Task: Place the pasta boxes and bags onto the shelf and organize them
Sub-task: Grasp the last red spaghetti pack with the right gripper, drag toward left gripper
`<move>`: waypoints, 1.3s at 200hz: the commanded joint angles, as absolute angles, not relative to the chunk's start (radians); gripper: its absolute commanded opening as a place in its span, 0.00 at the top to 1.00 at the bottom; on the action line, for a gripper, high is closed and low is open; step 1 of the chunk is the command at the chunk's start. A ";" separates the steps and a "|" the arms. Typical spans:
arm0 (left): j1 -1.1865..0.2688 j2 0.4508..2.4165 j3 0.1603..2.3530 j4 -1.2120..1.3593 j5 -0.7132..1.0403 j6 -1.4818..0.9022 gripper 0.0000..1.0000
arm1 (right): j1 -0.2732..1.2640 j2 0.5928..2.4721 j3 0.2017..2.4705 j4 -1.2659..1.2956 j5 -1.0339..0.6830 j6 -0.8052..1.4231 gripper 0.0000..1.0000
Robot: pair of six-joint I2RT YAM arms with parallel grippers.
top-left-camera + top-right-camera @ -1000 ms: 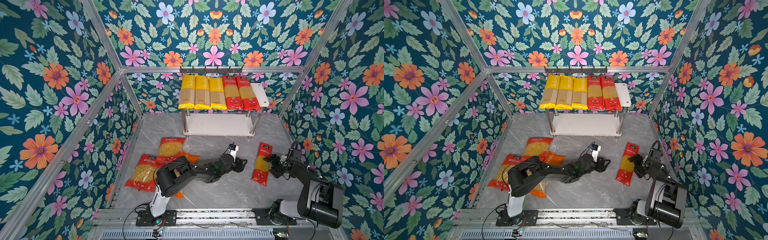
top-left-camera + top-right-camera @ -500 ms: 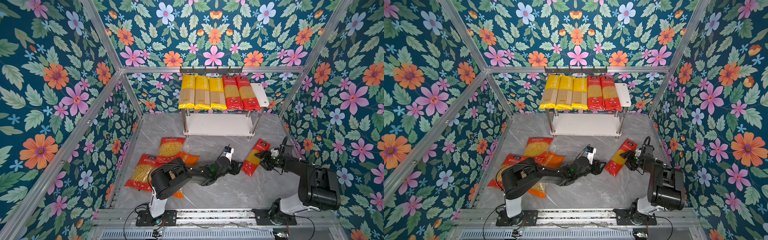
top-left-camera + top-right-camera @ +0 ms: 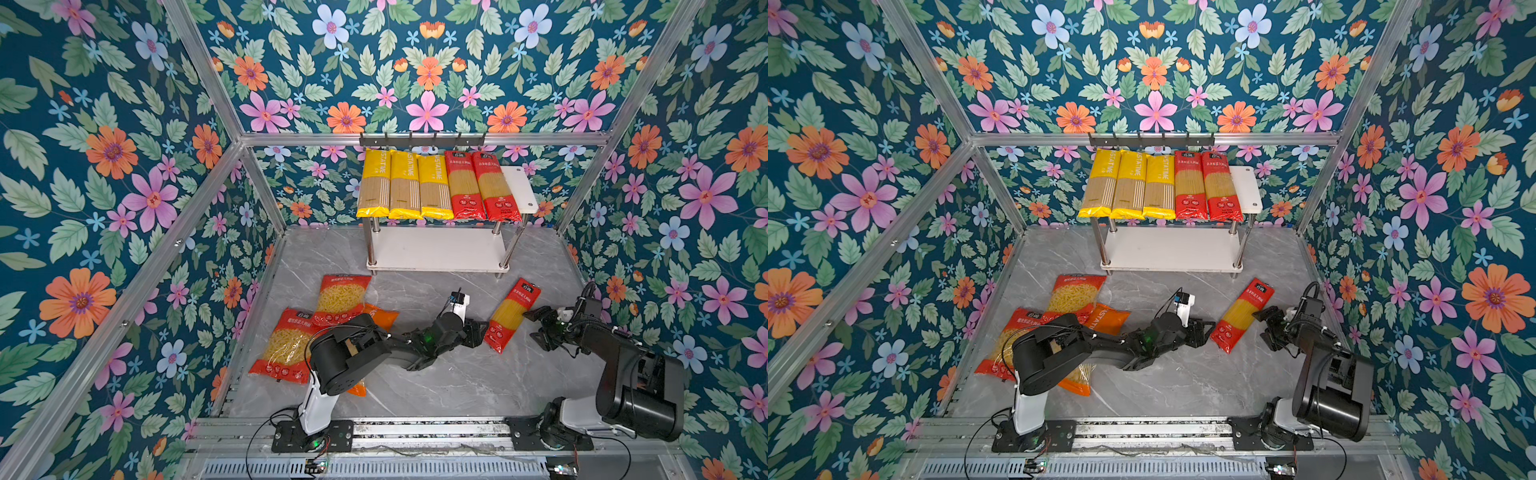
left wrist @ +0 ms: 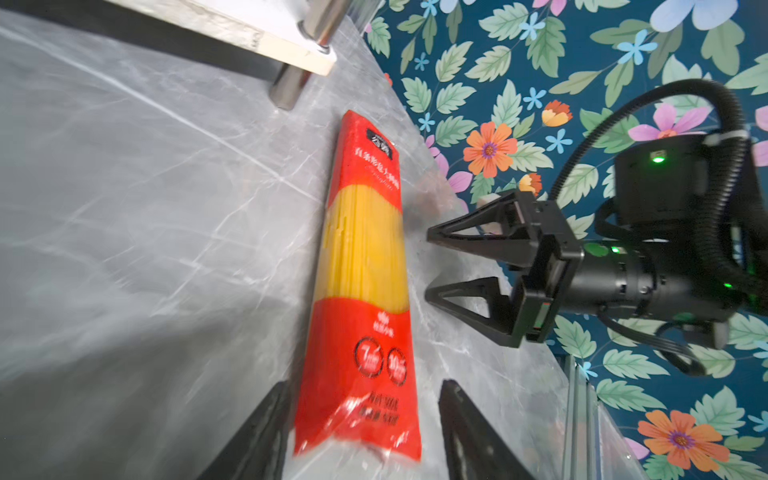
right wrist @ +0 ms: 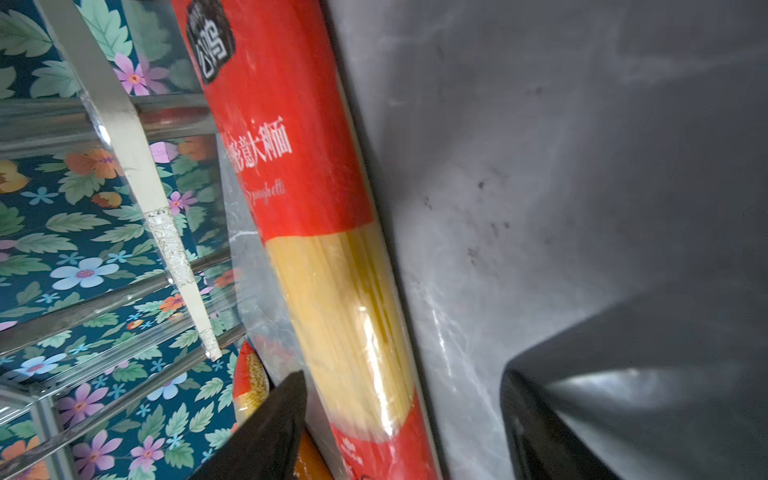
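Five long packs [image 3: 432,187] line the shelf [image 3: 517,183] top; the red spaghetti pack [image 3: 513,316] lies centre-right on the tabletop [image 3: 436,374], left fingers [image 4: 257,436] apart near its end; right fingers [image 4: 440,237] apart, empty, beside it, seemingly for a grip

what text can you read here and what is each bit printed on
"ASTATIME", first letter hidden: three long yellow plastic packs on the white two-tier shelf, and the orange plastic bag.
"Spaghetti", "意大利面": long red plastic spaghetti pack in the right wrist view.
Its round badges and all other print: too blurred or small.
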State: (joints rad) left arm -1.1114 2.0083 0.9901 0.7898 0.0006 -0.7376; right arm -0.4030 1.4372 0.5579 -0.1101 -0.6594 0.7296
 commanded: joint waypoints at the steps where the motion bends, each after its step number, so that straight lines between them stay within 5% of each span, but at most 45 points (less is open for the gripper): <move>1: -1.108 2.049 1.054 0.776 0.018 -0.699 0.40 | -0.364 1.484 0.555 -0.074 -0.628 0.754 0.30; 31: -1.100 2.090 1.098 0.748 0.010 -0.687 0.40 | -0.257 1.578 0.593 0.017 -0.584 0.822 0.38; 91: -1.091 1.988 1.046 0.733 -0.003 -0.672 0.40 | -0.245 1.552 0.569 0.091 -0.620 0.833 0.80; 122: -1.086 1.887 0.994 0.706 -0.026 -0.651 0.40 | -0.235 1.441 0.528 0.045 -0.598 0.806 0.92; 211: -1.044 1.696 0.899 0.694 0.029 -0.631 0.38 | -0.157 0.967 0.560 -0.342 -0.457 0.616 1.00; 260: -1.009 1.685 0.832 0.803 0.148 -0.730 0.38 | -0.067 0.847 0.557 -0.303 -0.573 0.587 1.00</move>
